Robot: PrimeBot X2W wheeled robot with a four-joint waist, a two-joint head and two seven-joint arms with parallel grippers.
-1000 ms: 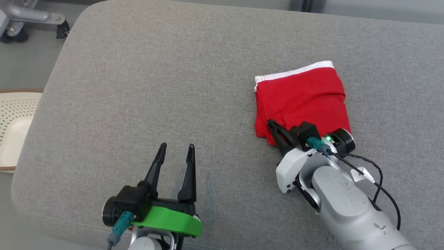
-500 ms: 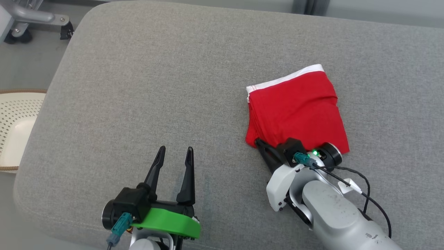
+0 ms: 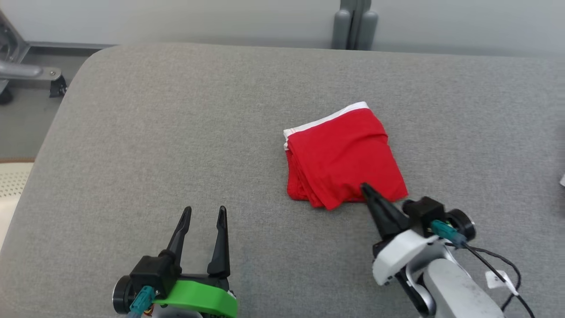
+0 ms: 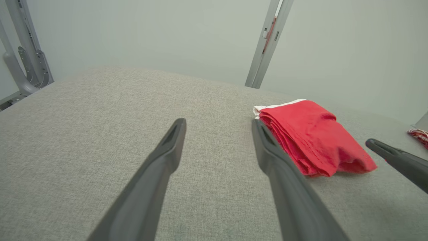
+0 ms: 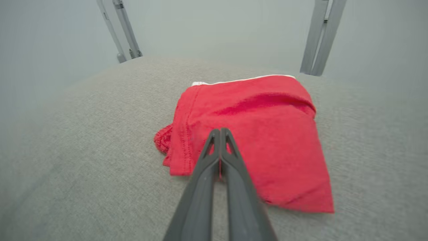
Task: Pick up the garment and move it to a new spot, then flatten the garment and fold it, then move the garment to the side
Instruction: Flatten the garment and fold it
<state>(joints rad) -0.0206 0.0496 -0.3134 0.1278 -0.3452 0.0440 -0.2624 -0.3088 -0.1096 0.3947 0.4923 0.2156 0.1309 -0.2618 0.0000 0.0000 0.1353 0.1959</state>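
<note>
Head view: grey padded surface (image 3: 176, 132) against a pale wall (image 3: 176, 17), post (image 3: 353, 24) behind; folded red garment (image 3: 344, 159), white-banded, right of centre; left gripper (image 3: 205, 208) spread by the near edge; right gripper (image 3: 364, 187) pressed together, tip at the garment's near hem. Left wrist view: stacked folds, red-white scrap (image 4: 418, 134) far right. Right wrist view: nothing pinched.

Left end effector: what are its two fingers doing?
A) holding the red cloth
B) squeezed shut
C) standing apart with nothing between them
C: the left end effector stands spread open over bare grey cushion, well apart from the red garment.
</note>
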